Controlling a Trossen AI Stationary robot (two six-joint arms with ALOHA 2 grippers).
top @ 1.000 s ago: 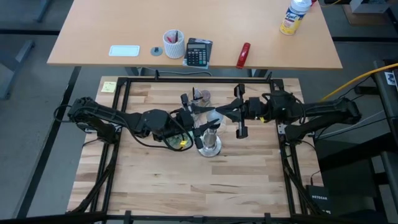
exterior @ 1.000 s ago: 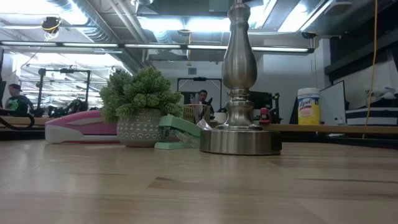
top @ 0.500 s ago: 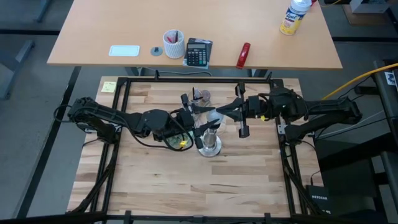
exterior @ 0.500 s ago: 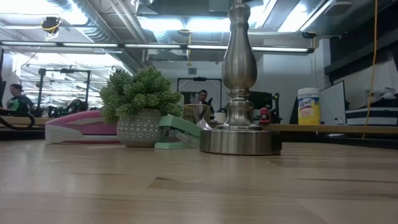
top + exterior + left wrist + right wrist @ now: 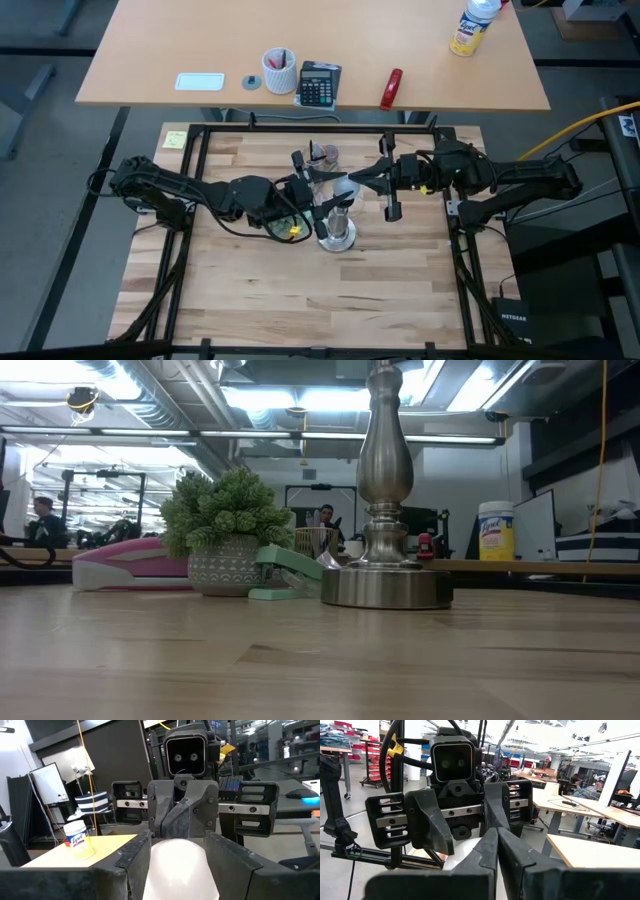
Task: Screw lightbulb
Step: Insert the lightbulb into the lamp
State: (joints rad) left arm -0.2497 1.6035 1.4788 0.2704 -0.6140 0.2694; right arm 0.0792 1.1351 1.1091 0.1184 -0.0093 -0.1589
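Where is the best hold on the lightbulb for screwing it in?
Probably the round frosted globe of the lightbulb, gripped across its widest part, coming in level from the side, as the left claw holds it. It sits over the upright stand, so a side grip can turn it.

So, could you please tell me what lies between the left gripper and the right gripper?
The small frosted white globe lightbulb, gripped by the left gripper. The right gripper faces it just beyond, fingers shut. The left wrist view shows this best.
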